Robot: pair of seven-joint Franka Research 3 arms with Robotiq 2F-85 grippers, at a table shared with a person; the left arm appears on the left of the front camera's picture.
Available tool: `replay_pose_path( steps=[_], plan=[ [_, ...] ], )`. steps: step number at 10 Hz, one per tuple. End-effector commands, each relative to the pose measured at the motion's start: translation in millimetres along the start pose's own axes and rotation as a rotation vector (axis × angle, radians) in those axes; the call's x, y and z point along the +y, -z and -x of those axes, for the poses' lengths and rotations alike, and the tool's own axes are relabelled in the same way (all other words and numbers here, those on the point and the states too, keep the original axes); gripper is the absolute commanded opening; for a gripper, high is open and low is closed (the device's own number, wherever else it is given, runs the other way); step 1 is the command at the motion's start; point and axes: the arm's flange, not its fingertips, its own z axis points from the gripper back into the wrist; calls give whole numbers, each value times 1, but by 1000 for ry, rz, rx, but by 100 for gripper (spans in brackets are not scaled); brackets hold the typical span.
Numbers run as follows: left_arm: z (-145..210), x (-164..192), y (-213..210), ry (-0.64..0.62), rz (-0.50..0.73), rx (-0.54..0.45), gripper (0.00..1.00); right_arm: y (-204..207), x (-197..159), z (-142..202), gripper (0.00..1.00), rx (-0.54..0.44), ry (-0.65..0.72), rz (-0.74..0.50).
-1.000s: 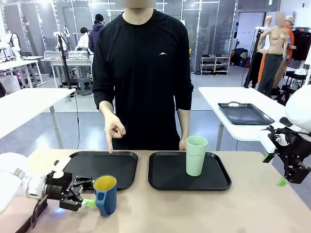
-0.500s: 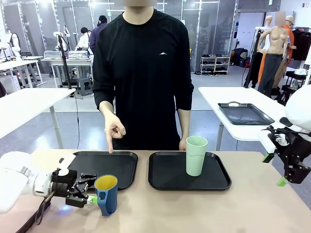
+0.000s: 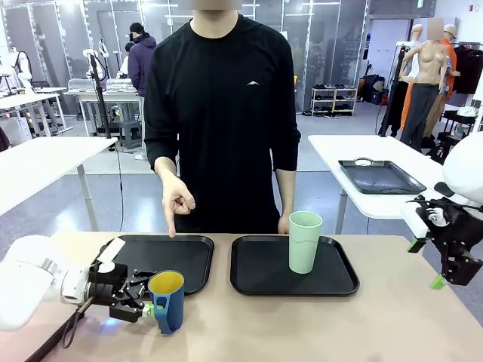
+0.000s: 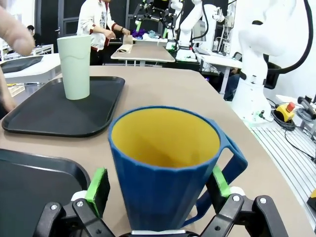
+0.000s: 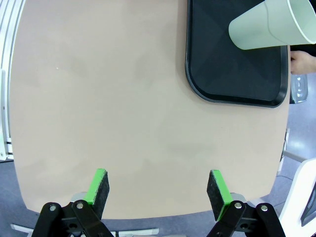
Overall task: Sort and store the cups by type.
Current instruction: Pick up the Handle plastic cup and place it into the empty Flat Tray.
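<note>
Front view. We note a tan table (image 3: 317, 324) in an open lab hall, with white tables (image 3: 45, 162) and more people farther back. Two black trays lie side by side on the far half: the left tray (image 3: 162, 260) is bare, and the right tray (image 3: 294, 268) carries the mint-green tumbler (image 3: 305, 241), upright near its middle. A person in a black top stands across the table, one hand (image 3: 176, 202) pointing a finger down at the left tray's far rim. The blue mug (image 3: 167, 302), yellow inside, stands upright on the bare table just in front of the left tray. The left gripper (image 3: 151, 308) lies low and level against the mug's side. The right gripper (image 3: 430, 264) hangs off the table's right edge, jaws spread, nothing in them.

Left wrist view. We see the mug (image 4: 168, 170) between the green pads (image 4: 98, 185); the jaws stand wide, both pads just beside its wall, and we cannot tell whether they touch. The handle points right. The interior is empty. The tumbler (image 4: 74, 66) stands beyond, on its tray (image 4: 49, 111).

Right wrist view. From above, the right gripper (image 5: 158, 190) is released over bare tabletop (image 5: 108, 108). The tumbler (image 5: 274, 24) and tray (image 5: 232, 74) sit at top right.
</note>
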Motion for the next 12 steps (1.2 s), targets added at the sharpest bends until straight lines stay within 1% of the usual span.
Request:
replay_pose_path(
  steps=[1, 4, 10, 11, 12],
  plan=[
    [15, -2, 8, 30, 19, -51, 100, 1, -2, 0, 100, 12, 7, 4],
    [15, -2, 12, 24, 52, -69, 100, 1, -2, 0, 100, 12, 7, 4],
    [19, 2, 18, 22, 98, -70, 100, 1, -2, 0, 100, 12, 7, 4],
    [20, 2, 18, 34, 119, -69, 96, 1, -2, 0, 100, 12, 7, 4],
    [20, 2, 19, 28, 125, -68, 83, 1, -2, 0, 100, 12, 7, 4]
  ],
)
